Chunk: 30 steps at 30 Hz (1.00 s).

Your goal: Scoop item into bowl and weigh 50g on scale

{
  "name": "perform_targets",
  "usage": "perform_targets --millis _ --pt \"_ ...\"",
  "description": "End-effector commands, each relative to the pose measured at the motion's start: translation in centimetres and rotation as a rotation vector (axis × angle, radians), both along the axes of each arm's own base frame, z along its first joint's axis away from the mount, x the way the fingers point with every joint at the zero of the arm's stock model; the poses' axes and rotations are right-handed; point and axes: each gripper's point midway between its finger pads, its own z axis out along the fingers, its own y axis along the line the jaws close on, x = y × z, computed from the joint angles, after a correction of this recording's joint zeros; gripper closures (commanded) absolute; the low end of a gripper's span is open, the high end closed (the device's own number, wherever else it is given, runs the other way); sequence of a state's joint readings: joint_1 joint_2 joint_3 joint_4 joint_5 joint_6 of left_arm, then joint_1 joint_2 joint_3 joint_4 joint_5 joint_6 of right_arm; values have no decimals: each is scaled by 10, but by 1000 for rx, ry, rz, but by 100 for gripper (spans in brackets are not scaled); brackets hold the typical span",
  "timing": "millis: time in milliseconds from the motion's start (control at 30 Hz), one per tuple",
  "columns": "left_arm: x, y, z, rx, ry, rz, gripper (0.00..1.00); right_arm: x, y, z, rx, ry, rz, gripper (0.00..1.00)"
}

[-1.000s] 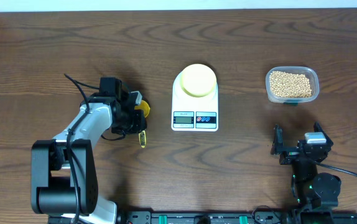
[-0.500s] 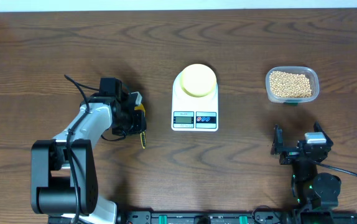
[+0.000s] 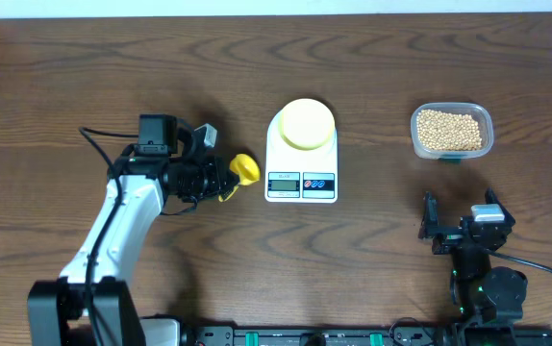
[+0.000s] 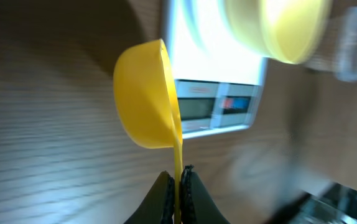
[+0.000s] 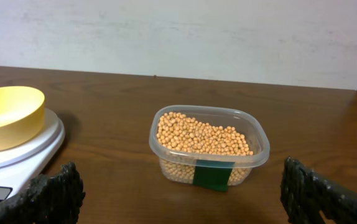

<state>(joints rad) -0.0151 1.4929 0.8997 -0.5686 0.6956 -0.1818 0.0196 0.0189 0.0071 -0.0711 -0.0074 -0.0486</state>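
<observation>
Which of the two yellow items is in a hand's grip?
The bright-yellow scoop, pinched by the left hand; the pale-yellow bowl sits on the scale.

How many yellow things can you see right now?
2: the bowl on the scale, and the scoop, gripped by its handle in the left gripper, just left of the scale. Nothing looks hidden.

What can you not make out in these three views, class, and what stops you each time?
- Scale reading: too small overhead, blurred in left wrist view, cut off by the frame edge in right wrist view.
- Scoop's inside: turned away in left wrist view, too small overhead.
- Beans low in the tub: hidden by green label, right wrist view.
</observation>
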Motion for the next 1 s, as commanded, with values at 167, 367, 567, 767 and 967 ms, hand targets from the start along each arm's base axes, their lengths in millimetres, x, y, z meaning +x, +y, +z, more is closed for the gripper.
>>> perform_targets --millis 167,367,567,767,967 --pt "-8 -32 57 -288 -16 -24 93 0 -2 -2 -12 7 -6 1" --pt "3 -32 74 -392 -27 10 93 0 -2 -2 -12 7 -6 1" --pt "14 -4 59 -290 -40 106 94 0 -2 -2 -12 7 -6 1" --pt "15 31 26 -60 -24 195 93 0 -2 -2 -12 7 -6 1" --pt "14 51 5 69 -1 249 93 0 -2 -2 -12 7 -6 1"
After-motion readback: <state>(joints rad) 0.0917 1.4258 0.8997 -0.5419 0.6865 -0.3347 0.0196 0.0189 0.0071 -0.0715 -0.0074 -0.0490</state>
